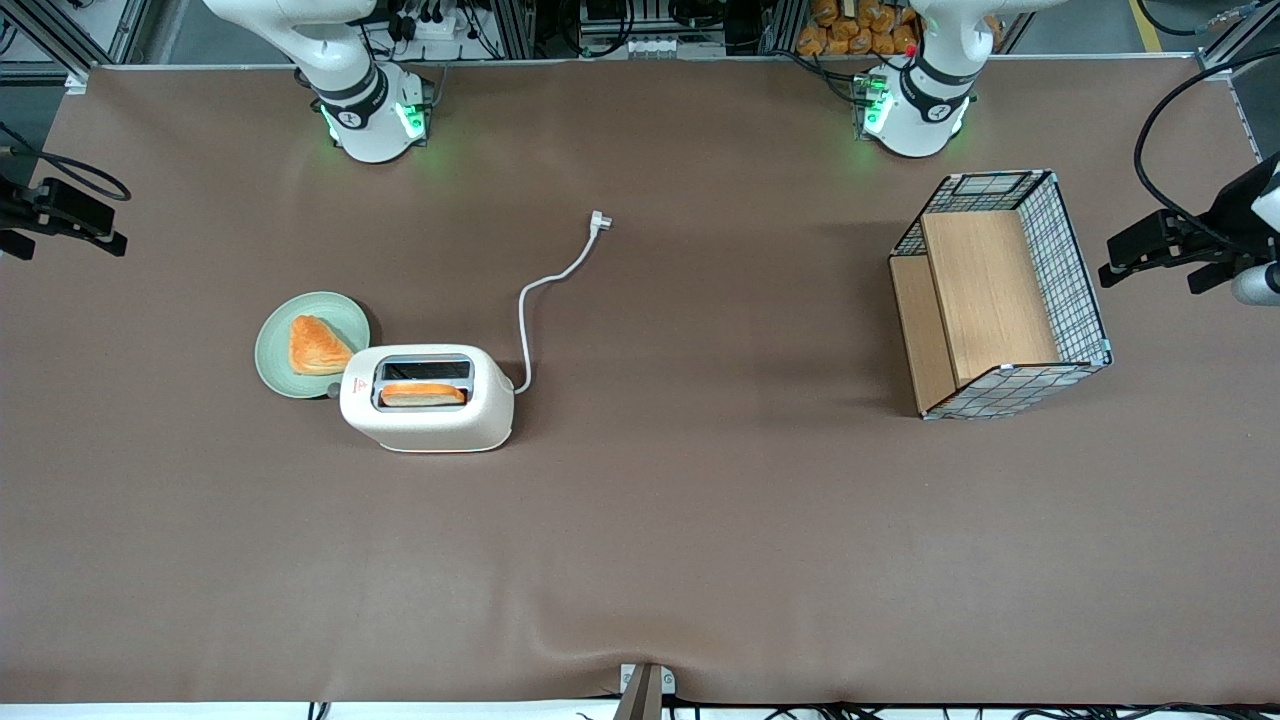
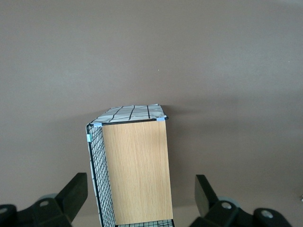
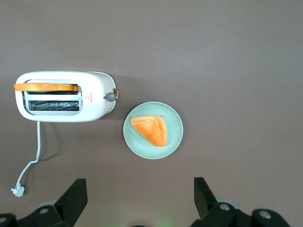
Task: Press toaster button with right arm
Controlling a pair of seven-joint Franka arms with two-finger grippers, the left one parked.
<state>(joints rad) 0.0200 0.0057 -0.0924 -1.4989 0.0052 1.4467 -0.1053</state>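
Note:
The cream-white toaster stands on the brown table, with a slice of toast in the slot nearer the front camera. Its small grey lever knob sticks out of the end that faces the plate. The toaster and the knob also show in the right wrist view. My right gripper is open and empty, with its fingers wide apart. It hangs high above the table, apart from the toaster, farther from the front camera than the plate. It shows at the left edge of the front view.
A green plate with a piece of bread lies beside the toaster's knob end. The white cord runs to a loose plug. A wire basket with wood panels stands toward the parked arm's end.

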